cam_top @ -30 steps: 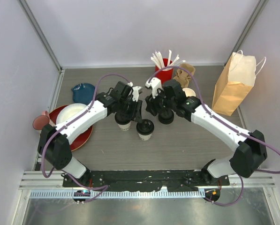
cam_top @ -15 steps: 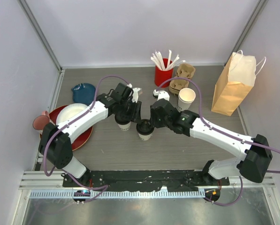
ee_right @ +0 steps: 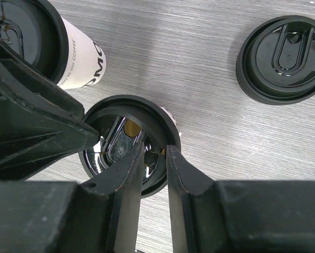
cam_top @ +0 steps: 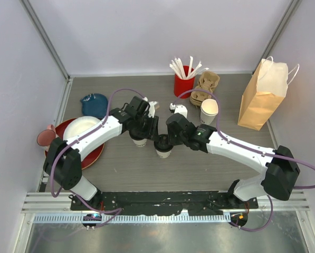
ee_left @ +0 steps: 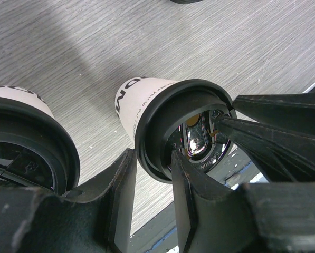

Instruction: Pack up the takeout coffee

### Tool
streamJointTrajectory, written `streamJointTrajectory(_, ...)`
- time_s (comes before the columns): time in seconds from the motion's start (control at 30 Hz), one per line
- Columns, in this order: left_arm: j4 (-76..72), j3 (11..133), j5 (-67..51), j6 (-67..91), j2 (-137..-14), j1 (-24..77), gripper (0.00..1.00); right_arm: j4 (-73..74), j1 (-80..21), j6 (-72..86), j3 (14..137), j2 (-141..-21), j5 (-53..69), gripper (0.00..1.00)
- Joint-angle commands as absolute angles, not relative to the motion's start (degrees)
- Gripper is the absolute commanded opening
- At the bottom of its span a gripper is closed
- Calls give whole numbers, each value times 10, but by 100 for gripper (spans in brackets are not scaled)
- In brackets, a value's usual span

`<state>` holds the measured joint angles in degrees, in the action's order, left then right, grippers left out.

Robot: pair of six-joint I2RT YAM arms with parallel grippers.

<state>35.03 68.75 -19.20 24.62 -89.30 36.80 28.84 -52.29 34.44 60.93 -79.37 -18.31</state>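
Right gripper (ee_right: 154,150) moved down and forward from the middle of the surface (cam_top: 199,168) to the front lidded cup (ee_left: 133,100) at the centre of the top view, and narrowed until it pinched that cup's black lid rim, one finger on each side. Left gripper (ee_left: 152,158) stayed part open around the same rim from the opposite side, with the rear lidded cup (ee_left: 25,132) just beside it to the upper left. Both cups stood upright mid-surface, a loose lid (ee_right: 282,58) lay near them, and a paper bag (cam_top: 260,100) stood at upper right.
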Motion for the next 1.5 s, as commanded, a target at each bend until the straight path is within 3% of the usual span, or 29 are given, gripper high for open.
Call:
streamJointTrajectory(0.0,330,678,-197,256,-881,370,35,269,-526,358,606,-797,-189,29)
streamJointTrajectory(0.23,330,674,-204,265,-881,370,34,291,-530,367,596,-784,-200,32)
streamJointTrajectory(0.4,323,662,-212,273,-880,370,32,283,-532,380,581,-787,-177,22)
streamJointTrajectory(0.67,281,593,-235,315,-884,371,28,222,-533,434,476,-737,-158,18)
streamJointTrajectory(1.17,276,578,-223,323,-916,379,26,152,-534,492,298,-718,-157,11)
streamJointTrajectory(1.47,323,667,-195,273,-911,379,24,178,-534,444,373,-741,-182,10)
